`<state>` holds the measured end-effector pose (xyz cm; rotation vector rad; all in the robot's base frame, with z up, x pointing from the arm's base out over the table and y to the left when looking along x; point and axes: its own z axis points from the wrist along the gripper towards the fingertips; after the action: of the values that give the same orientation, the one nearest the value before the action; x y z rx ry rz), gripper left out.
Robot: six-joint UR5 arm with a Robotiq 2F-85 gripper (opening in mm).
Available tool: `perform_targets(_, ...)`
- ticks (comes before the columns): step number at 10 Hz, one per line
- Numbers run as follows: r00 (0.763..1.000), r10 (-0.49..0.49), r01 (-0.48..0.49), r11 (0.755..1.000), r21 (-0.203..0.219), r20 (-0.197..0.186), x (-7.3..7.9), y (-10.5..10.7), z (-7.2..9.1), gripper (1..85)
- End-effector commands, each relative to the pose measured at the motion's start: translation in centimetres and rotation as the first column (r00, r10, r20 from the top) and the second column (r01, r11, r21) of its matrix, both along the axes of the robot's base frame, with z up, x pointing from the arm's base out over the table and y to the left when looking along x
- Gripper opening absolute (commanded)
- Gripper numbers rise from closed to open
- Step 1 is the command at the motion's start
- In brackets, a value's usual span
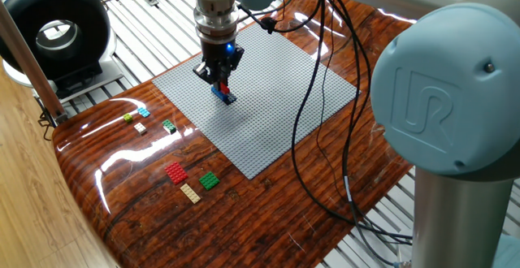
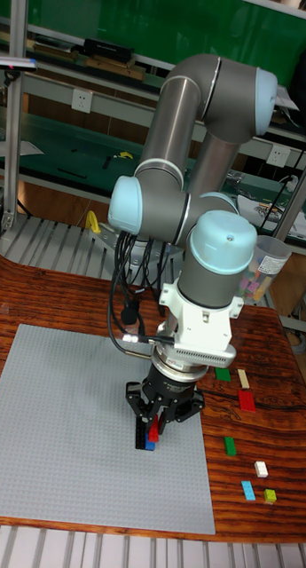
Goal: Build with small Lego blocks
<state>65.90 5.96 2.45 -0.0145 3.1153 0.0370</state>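
My gripper [image 1: 218,85] points straight down over the left part of the grey baseplate [image 1: 276,97]. Its fingers are shut on a small red block [image 1: 217,89], also seen as the red block [image 2: 154,434] in the tall view. A blue block [image 1: 228,97] sits on the plate right under it, touching or nearly touching. Loose blocks lie on the wood at the plate's near-left: a red block [image 1: 175,172], a green block [image 1: 210,180], a tan block [image 1: 190,192], a dark green block [image 1: 169,126], a white block [image 1: 140,127], a yellow-green block [image 1: 128,118] and a light blue block [image 1: 144,112].
A black round device [image 1: 53,32] stands at the back left beside a wooden post [image 1: 28,65]. Black cables [image 1: 313,122] hang from the arm across the plate's right side. The arm's large elbow [image 1: 443,89] fills the right foreground.
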Motion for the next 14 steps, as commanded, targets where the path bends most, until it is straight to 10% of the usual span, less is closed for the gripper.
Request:
perform_targets(1, 1.0, 0.001, -0.001, 1.0, 0.009, 0.0, 0.13, 0.04, -0.17, 1.0)
perform_targets(14, 1.0, 0.025, -0.025, 1.0, 0.013, 0.007, 0.05, -0.19, -0.76, 1.0)
